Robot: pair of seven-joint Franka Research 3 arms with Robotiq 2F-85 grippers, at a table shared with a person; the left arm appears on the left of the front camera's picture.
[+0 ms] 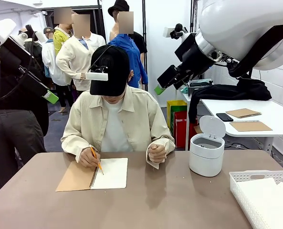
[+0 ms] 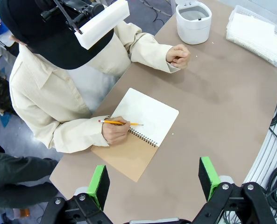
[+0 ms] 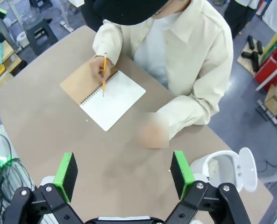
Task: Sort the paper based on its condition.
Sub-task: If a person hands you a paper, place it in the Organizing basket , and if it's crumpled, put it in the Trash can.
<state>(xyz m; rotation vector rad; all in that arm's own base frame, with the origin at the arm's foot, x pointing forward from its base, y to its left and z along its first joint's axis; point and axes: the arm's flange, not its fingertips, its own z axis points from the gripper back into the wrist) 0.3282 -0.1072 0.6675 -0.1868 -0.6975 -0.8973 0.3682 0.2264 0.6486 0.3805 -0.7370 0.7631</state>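
Brown tabletop point(image 1: 155, 200), wide and matte, with a spiral-bound notebook with a brown cardboard cover point(image 1: 92, 174) lying open near the far edge, white page up. Gripping a yellow pencil point(image 2: 120, 123) over that page: the person's one hand point(image 2: 114, 131), tip down on the sheet. Curled into a fist beside it, resting on the table: the other hand point(image 1: 156, 152). Standing off to the robot's right, a white round plastic bin with its flip lid raised point(image 1: 207, 151). Parked at the near right corner, a white lattice-walled plastic basket point(image 1: 240, 177), holding a stack of thin white paper sheets point(image 2: 257, 33). Hanging high above the table, left gripper point(image 2: 152, 179), green pads wide apart, holding nothing. Same story for the right gripper point(image 3: 123, 169): fingers spread, empty, well above the surface
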